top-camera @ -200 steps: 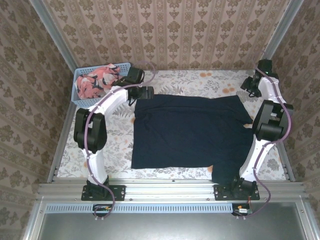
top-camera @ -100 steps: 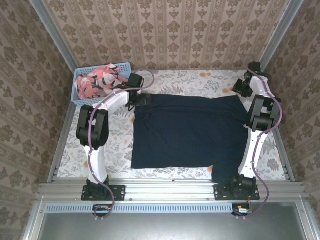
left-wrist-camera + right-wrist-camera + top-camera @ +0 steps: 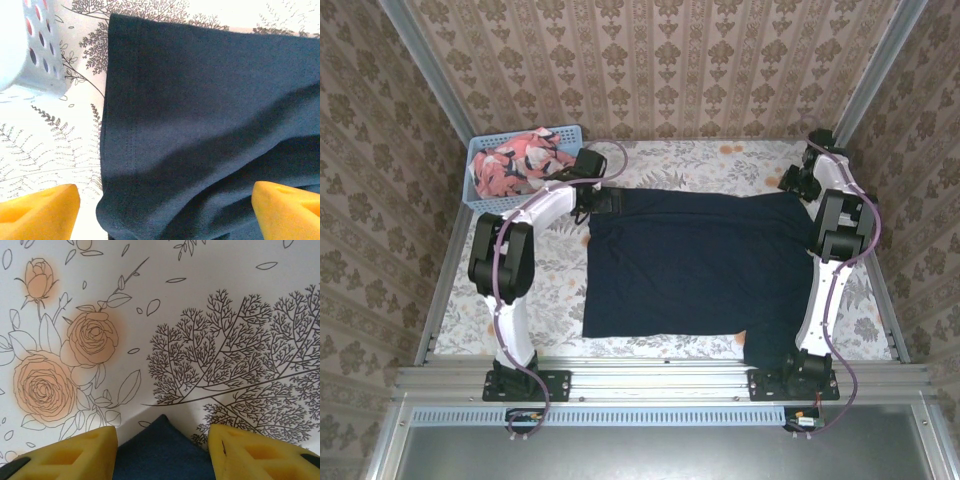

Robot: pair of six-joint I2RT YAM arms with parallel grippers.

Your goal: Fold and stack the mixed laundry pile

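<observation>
- navy garment [image 3: 695, 265]: spread flat, unfolded, across the middle of the desk [image 3: 545, 290]; its near-right part reaches the near edge beside the right arm base
- coral-pink printed garment [image 3: 515, 162]: bunched inside the light blue basket [image 3: 478, 195]; basket sits in the far-left corner of the desk
- the two garments are well apart; nothing stacked
- left claw [image 3: 162, 215]: low over the navy garment's far-left sleeve, near the basket; jaws spread wide; one yellow finger [image 3: 40, 212] over bare desk cover, the other over cloth; sleeve hem runs between them; has hold of nothing
- right claw [image 3: 162, 452]: toward the far-right corner of the desk, at the navy garment's far-right sleeve tip; jaws roughly half apart; pointed navy cloth tip lies between the yellow fingers [image 3: 65, 455]; not pinched; cannot tell whether the pads touch it
- desk cover: white, grey tree print, orange roses near the right claw
</observation>
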